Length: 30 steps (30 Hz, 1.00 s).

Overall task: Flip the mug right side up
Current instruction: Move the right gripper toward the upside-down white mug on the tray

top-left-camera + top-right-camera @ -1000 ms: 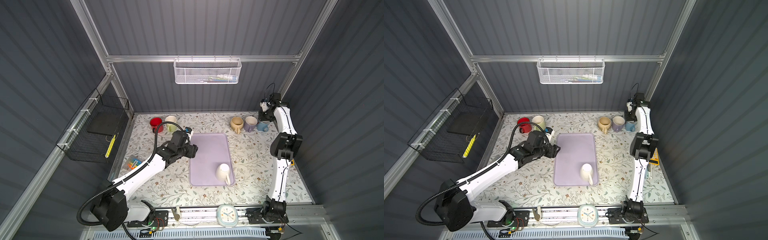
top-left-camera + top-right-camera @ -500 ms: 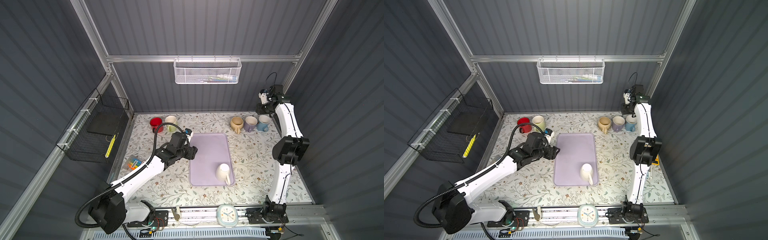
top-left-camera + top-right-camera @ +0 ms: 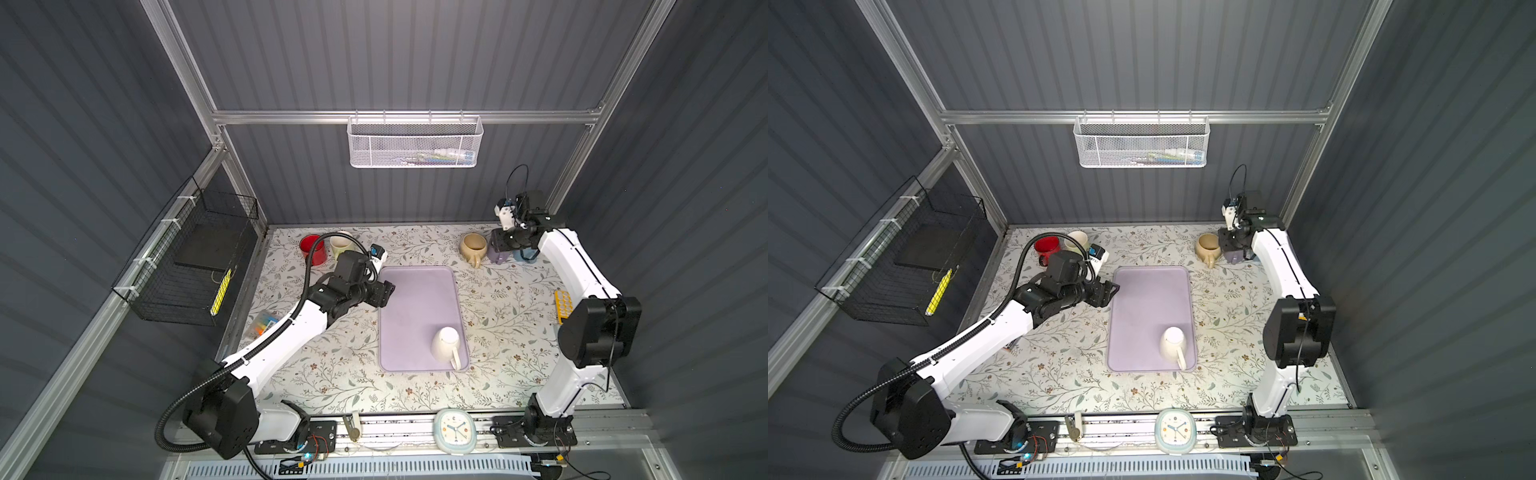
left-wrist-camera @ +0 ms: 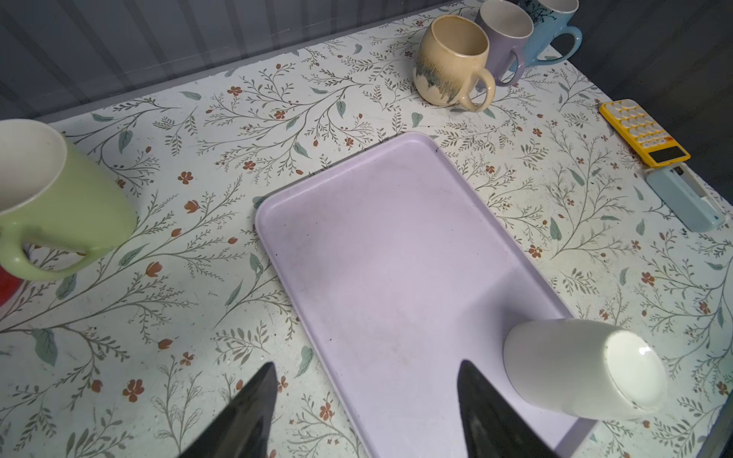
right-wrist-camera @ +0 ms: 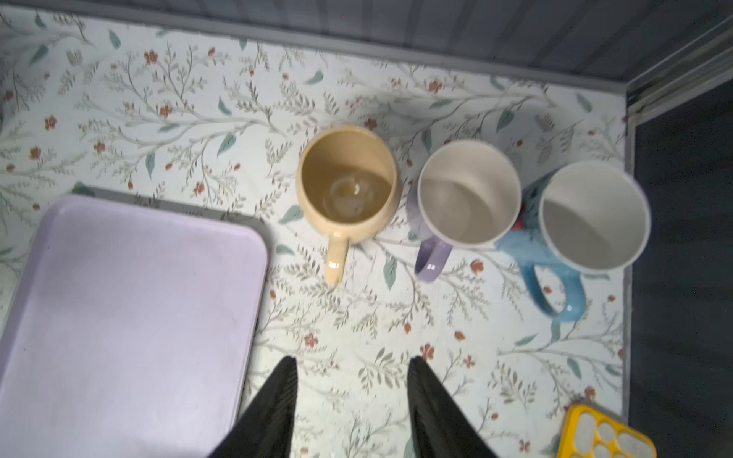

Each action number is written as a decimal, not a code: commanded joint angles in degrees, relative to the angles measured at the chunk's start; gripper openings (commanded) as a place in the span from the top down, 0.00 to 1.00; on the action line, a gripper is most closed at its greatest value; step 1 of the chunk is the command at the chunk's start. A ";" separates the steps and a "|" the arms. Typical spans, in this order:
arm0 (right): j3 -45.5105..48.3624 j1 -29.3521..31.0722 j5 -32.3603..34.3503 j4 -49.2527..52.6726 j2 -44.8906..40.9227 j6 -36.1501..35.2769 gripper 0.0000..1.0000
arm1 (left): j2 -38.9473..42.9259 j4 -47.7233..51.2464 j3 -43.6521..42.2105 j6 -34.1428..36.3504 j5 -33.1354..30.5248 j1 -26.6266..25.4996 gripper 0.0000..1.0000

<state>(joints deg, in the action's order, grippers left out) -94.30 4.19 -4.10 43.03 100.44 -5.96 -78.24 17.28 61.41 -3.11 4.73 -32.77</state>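
The white mug [image 3: 444, 343] [image 3: 1173, 343] [image 4: 575, 365] stands upside down, base up, in the near right corner of the lavender tray [image 3: 415, 291] [image 3: 1150, 299] [image 4: 377, 257] [image 5: 119, 297], its handle toward the front. My left gripper [image 3: 386, 293] [image 3: 1113, 291] [image 4: 365, 366] is open and empty over the tray's far left edge, well short of the mug. My right gripper [image 3: 505, 245] [image 5: 351, 359] hangs open and empty above the back right mugs, far from the white mug.
Upright beige [image 5: 347, 182], purple [image 5: 468, 194] and blue [image 5: 591, 214] mugs line the back right. Red [image 3: 313, 249] and green [image 4: 59, 206] mugs stand at the back left. A yellow calculator [image 4: 644, 133] lies at the right edge, a clock [image 3: 455, 430] at the front rail.
The right arm has risen above the back right mugs, its elbow swinging toward the front, and its jaws have widened. The left gripper has hardly moved and opened slightly.
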 commanded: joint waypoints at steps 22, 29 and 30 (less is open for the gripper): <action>33.18 22.19 1.64 4.06 -38.25 12.67 0.46 | -12.82 -6.08 10.31 2.85 12.67 8.89 0.28; 37.89 33.58 4.56 7.88 -42.78 23.24 0.46 | -11.58 -9.55 4.71 2.96 11.92 10.36 0.28; 39.00 35.05 5.15 8.56 -42.80 24.80 0.47 | -11.95 -9.64 4.54 2.87 12.12 10.35 0.28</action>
<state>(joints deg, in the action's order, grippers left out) -58.08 36.16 -1.63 46.92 57.67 12.36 -90.65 8.71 67.33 -1.48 16.14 -22.65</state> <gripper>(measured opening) 0.536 0.719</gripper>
